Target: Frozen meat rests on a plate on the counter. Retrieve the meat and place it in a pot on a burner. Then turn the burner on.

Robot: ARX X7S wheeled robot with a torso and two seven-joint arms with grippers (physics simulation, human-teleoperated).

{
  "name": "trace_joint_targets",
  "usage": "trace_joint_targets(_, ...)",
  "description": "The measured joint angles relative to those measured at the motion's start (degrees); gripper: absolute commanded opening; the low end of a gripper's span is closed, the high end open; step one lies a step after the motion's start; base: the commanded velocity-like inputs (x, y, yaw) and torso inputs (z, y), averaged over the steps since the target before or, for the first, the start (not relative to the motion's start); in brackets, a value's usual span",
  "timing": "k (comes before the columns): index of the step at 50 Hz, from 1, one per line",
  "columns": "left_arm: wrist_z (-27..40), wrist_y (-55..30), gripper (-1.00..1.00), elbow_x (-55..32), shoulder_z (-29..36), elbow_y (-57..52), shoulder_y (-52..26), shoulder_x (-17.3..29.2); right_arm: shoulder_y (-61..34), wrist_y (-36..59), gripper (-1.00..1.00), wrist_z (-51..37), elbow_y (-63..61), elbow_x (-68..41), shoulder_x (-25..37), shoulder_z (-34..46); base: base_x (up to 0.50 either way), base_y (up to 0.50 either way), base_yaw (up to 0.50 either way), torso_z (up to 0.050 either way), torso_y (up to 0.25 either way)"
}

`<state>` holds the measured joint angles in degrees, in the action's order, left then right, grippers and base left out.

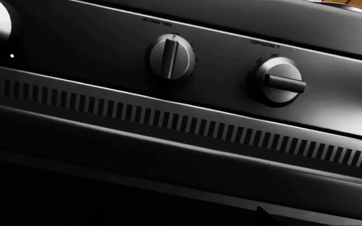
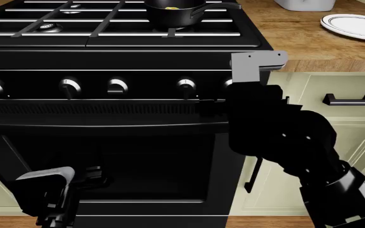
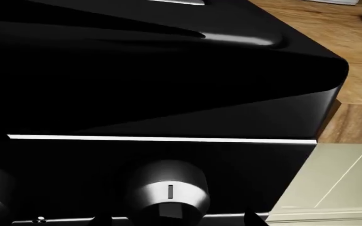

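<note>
Desk (image 2: 296, 35): brown wood-plank top, running right of the black range (image 2: 106, 142) over cream cabinets (image 2: 341, 123) with a dark handle (image 2: 349, 99).

Plate (image 2: 355, 24): white, dark-ringed, on the desk at the far right, well apart from the range; nothing shows on the part I see.

Pot (image 2: 173, 14): black saucepan on the grates at the back of the range, over a burner hidden beneath it. Frozen meat (image 2: 171, 7): a small yellowish bit inside the pot.

Burner (image 2: 48, 27): a silver-ringed one at the left, uncovered.

Knobs: a row across the range's front panel. My right wrist view shows one silver knob (image 3: 166, 190) close up, just beside the panel's right corner.

My right claw (image 2: 230, 88): at the right end of the knob row, hidden by my own arm; I cannot tell whether it is spread or pressed together.

My left claw (image 2: 84, 180): low before the oven door, apart from the knobs; its fingers too dark to judge.

Open room: desk surface between range edge and plate.
</note>
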<state>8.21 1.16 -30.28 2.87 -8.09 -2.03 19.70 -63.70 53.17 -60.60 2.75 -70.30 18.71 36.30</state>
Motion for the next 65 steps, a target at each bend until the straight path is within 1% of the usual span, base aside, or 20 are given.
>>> trace_joint_targets(6,0.04,0.06,1.00,-0.04,0.07,0.14,-0.04,0.03,-0.14,-0.20,1.00,0.38,0.49,0.28,-0.05,0.22,0.00,0.00,0.00,0.000,0.000)
trace_joint_targets(7,0.05,0.07,1.00,-0.05,0.08,0.15,-0.04,0.04,-0.15,-0.24,-1.00,0.43,0.55,0.32,-0.06,0.25,0.00,0.00,0.00,0.000,0.000)
trace_joint_targets(33,0.41,0.21,1.00,-0.52,0.17,-0.14,0.10,0.34,-0.56,-0.99,-1.00,-0.57,0.57,-1.19,0.38,1.23,0.00,0.00,0.00,0.000,0.000)
trace_joint_targets(49,0.65,0.06,1.00,-1.39,0.02,-1.10,0.42,0.68,-2.96,3.81,-1.00,-0.04,0.01,2.53,0.74,5.98,0.00,0.00,0.00,0.000,0.002)
trace_joint_targets(65,1.02,-1.34,1.00,-5.17,-1.34,-4.10,1.35,1.86,-5.86,8.81,-1.00,-0.89,0.77,4.82,-0.16,10.45,0.00,0.00,0.00,0.000,0.002)
